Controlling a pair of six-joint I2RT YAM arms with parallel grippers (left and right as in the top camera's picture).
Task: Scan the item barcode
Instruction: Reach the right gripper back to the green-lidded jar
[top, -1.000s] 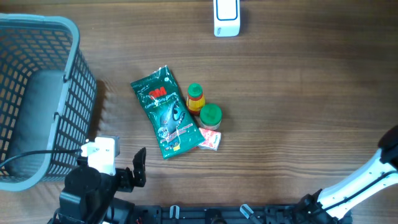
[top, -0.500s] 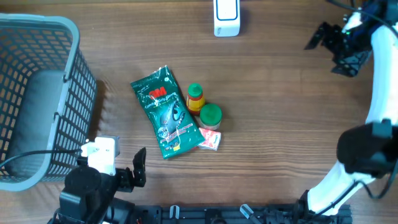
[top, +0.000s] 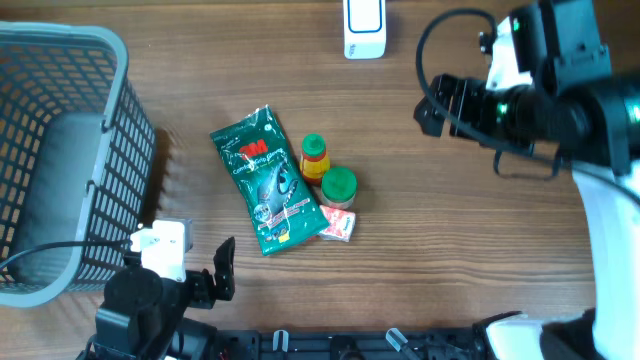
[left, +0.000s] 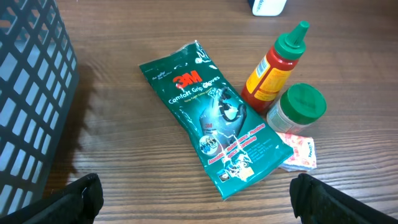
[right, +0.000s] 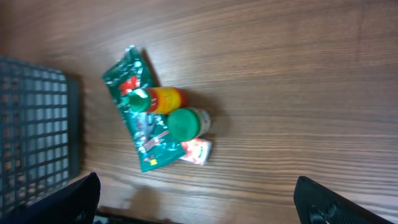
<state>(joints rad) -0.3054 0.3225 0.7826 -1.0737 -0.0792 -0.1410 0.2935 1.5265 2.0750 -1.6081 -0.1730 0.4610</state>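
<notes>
Left claw (left: 198, 198) stands wide open and holds nothing: in the left wrist view its dark fingers (left: 81, 198) sit in the two lower corners of the frame, with bare table (left: 124, 37) between them. Just above, at centre, a green 3M packet (left: 217, 134) lies flat and slanted. A red-orange sauce bottle (left: 273, 68) with a green cap stands to its right. A small jar (left: 300, 106) with a green lid stands upright just below the bottle, touching the packet's right edge. A red-and-white sachet (left: 298, 152) pokes out from under the jar and the packet's lower corner. A dark mesh basket (left: 31, 93) fills the left edge, and a white device (left: 268, 6), seemingly the scanner, is cut off at the top. In the right wrist view the right claw (right: 199, 202) is likewise spread wide and empty, its fingers in the lower corners. The same four items cluster left of centre, well above them, and the basket is at the far left. From overhead, the right claw hangs in the upper right, its tips pointing left, over bare wood well apart from the items at centre. The left claw sits at the lower left, beside the basket's lower right corner, and the white device rests at top centre.
</notes>
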